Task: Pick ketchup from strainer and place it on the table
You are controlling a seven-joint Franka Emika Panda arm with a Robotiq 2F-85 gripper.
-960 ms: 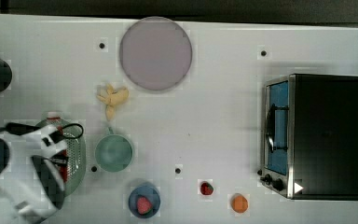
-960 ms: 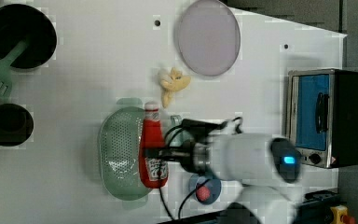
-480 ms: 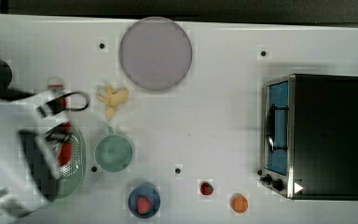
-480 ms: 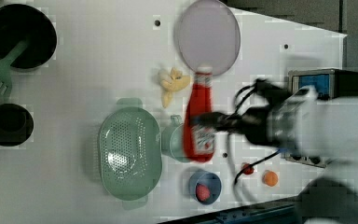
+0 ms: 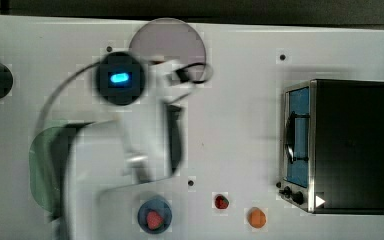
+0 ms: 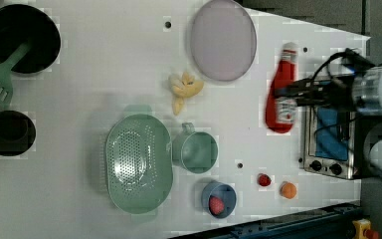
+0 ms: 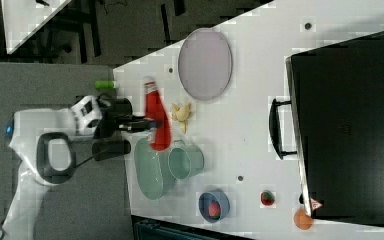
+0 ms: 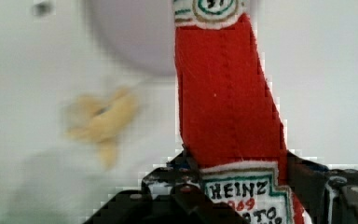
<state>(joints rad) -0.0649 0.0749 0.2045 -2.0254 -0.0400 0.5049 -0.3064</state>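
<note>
Change: since 0.5 s ago I see the ketchup (image 6: 282, 89) carried further away from the strainer (image 6: 138, 163); in the left view it was over the mug, now it is past the lilac plate (image 6: 222, 40), in front of the toaster oven (image 6: 331, 141).
Gripper: the gripper (image 6: 292, 93) is closed on the ketchup at the label, 1 finger on each side of the body; I see this in the wrist view too (image 8: 242, 191).
Ketchup: it hangs in the air, clear of the strainer, with the white cap pointing away from the strainer in the left view.
Strainer: nothing lies in it; the teal mug (image 6: 195, 149) stands just beside it.
Table: the table (image 6: 104, 74) carries the strainer; near the strainer are a yellow banana toy (image 6: 183, 89) and a blue bowl (image 6: 219, 198) with 1 strawberry (image 6: 216, 204) inside.
</note>
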